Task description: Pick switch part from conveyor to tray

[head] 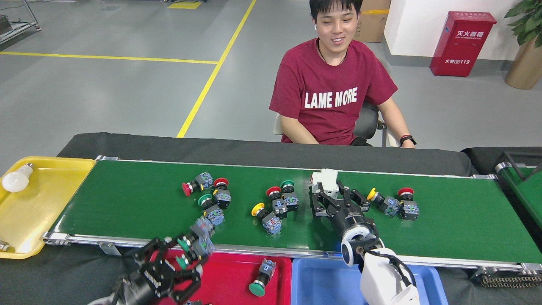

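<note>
Belt's glossy green w/ silver aluminium rails: the conveyor (127,207), flat and wide, sitting on a black-draped surface (254,150). Left end effector (178,260), black and blurred, is over the near rail and the corner of the glossy red tray (228,275), clenched on a switch part (199,239) — grey-blue blocky body, green cap just visible between the fingers. Looks like maybe two pieces in there, can't tell for sure thru the blur. Right end effector (332,199) is out over the belt, black fingers spread around a white boxy breaker-type block (325,180), fingertips alongside it; it's gripped. Loose switches on the belt in clumps: round mushroom caps in red, green, yellow on dark barrels w/ blue-grey contact blocks — one group (209,197) left of centre, another (275,205) mid-belt, a pair (394,203) right of the white block. One green-capped switch (261,277) lies on its side in the red tray. Blue plastic tray (317,281) next to it, right arm crossing above. Yellow tray (42,203) at the left end holds a white bulb (16,178). Person (334,93) seated behind, maroon tee reading "LAME MORE". Red cabinet (461,42) by the wall, white Chinese characters and "119".
</note>
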Robot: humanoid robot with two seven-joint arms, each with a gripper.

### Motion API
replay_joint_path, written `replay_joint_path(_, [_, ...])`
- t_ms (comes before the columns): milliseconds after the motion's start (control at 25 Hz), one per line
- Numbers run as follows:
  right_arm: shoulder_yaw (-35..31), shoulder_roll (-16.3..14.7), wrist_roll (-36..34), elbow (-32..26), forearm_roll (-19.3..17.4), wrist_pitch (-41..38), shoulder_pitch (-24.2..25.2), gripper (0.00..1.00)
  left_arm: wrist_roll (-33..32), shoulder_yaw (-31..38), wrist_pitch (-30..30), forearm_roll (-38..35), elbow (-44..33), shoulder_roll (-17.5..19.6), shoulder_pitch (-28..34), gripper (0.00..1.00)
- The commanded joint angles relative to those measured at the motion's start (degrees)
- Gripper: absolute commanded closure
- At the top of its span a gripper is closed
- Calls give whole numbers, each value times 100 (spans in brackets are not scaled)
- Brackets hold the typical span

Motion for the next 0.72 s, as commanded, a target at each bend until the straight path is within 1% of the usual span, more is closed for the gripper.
replay_joint_path(0, [-45, -290, 233, -622, -257, -253, 69, 77, 16, 33, -103, 25, -235, -116, 26, 0])
replay_joint_path(80, [-45, -914, 400, -1413, -758, -455, 438, 77, 16, 33, -103, 43, -226, -125, 35, 0])
replay_joint_path(160, [-54, -1599, 453, -2001, -1382, -1026, 895, 77, 25, 191, -103, 60, -253, -125, 61, 0])
replay_joint_path(240, [-282, -2170, 400, -2204, -1962, -1976, 1361, 76, 42, 604, -103, 78, -262, -212, 149, 0])
replay_joint_path(280, [-546, -2311, 400, -2248, -2156, -2477, 1590, 76, 42, 842, -103, 104, -253, -300, 176, 0])
replay_joint_path(320, [-879, -2364, 409, -2309, -2235, -3003, 1914, 76, 42, 1140, -103, 139, -262, -519, 176, 0])
replay_joint_path(360, [-1109, -2373, 409, -2362, -2261, -3373, 2126, 76, 42, 1404, 47, 148, -253, -713, 176, 0])
replay_joint_path(400, [-1443, -2373, 418, -2415, -2279, -3988, 2398, 76, 42, 1826, 354, 140, -218, -1003, 176, 0])
replay_joint_path(440, [-1759, -2346, 444, -2458, -2279, -4630, 2644, 76, 42, 2186, 724, 140, -200, -1197, 158, 0])
replay_joint_path(520, [-2155, -2320, 444, -2485, -2279, -4630, 3084, 75, 42, 2670, 1084, 140, -139, -1214, 176, 0])
replay_joint_path(600, [-2330, -2320, 436, -2511, -2279, -4630, 3391, 75, 51, 2872, 1181, 131, -68, -1206, 334, 0])
replay_joint_path(680, [-2436, -2320, 427, -2502, -2279, -4630, 3550, 74, 51, 2907, 1189, 122, -86, -1214, 395, 0])
